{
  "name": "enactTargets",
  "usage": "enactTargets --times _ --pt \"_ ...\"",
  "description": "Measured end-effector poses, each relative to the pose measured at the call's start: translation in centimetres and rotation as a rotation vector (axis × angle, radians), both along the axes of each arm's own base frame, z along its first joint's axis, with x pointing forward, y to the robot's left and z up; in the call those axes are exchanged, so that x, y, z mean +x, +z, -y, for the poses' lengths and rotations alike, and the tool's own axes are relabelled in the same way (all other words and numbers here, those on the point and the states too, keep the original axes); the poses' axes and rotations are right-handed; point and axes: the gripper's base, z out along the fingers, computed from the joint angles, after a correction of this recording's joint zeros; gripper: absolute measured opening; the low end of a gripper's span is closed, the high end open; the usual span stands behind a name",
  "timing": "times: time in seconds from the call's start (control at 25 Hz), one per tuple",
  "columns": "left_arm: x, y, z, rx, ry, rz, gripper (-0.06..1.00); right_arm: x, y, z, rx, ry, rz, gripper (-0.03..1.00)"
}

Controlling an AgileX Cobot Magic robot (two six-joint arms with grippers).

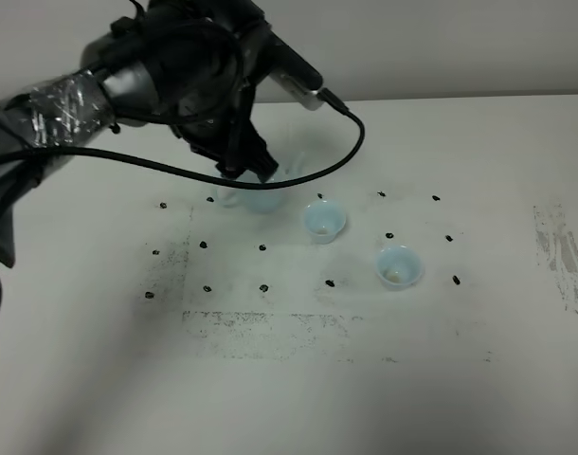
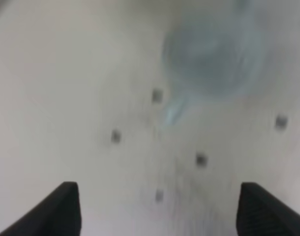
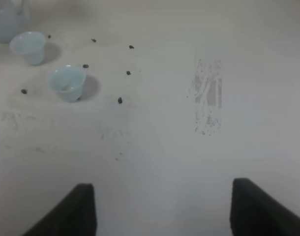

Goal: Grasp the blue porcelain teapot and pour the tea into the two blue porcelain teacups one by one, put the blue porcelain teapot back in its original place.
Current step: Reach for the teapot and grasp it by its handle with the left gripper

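Teapot (image 1: 261, 197) stands upright on the counter (image 1: 478, 379). In the high view most of it is hidden under the left arm, which reaches in right over it. The left wrist view is blurred, but it shows the left tool (image 2: 156, 189) wide, with nothing between its fingers (image 2: 66, 211). The teapot lies ahead of them, apart, not yet inside the gap.

The right tool (image 3: 160, 196) is also wide and empty. It is well apart from the teapot, out beyond both cups.

The first cup (image 1: 324, 220) sits just beside the teapot on the right arm's side. The second cup (image 1: 398, 266) is farther from the teapot along the same line. It is near the first cup but not touching it, and both are upright. Small black dots (image 1: 262, 247) mark the counter around the teapot.

I judge the step in hand to be the reach for the teapot, with no grip made yet. A pale fleck in the second cup is too small to read as tea.

The next move calls for the open fingers to come down either side of the handle. They should close firmly and lift the teapot level so the lid stays on. The spout can then swing over the first cup. I cannot tell which way the handle faces.
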Motion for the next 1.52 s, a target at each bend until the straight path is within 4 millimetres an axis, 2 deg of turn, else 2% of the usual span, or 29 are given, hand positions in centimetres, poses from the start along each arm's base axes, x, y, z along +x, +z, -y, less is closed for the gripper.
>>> enactTargets --times 0.12,0.24,0.4,0.56,0.68,1.0,1.28,1.52 --pt "-1.0 1.6 -1.3 -0.045 0.003 -0.029 0.59 0.0 0.0 0.0 0.0 0.0 0.0 0.56" --pt "-3.1 2.7 -3.2 -0.061 0.013 -0.053 0.58 0.0 0.0 0.0 0.001 0.0 0.0 0.56" --pt "-5.2 2.5 -6.2 -0.126 0.003 0.004 0.58 0.0 0.0 0.0 0.001 0.0 0.0 0.56" --pt "-5.7 -0.3 -9.0 -0.167 -0.079 0.069 0.58 0.0 0.0 0.0 0.001 0.0 0.0 0.56" --pt "-5.6 -2.8 -10.1 -0.153 -0.166 0.064 0.58 0.0 0.0 0.0 0.001 0.0 0.0 0.56" --pt "-3.2 -6.4 -9.2 -0.103 -0.315 0.012 0.58 0.0 0.0 0.0 0.0 0.0 -0.001 0.56" --pt "0.2 -7.1 -7.1 -0.13 -0.339 0.025 0.53 0.0 0.0 0.0 0.0 0.0 -0.001 0.56" --pt "0.5 -8.2 -5.3 -0.151 -0.407 -0.004 0.5 0.0 0.0 0.0 0.0 0.0 -0.001 0.56"
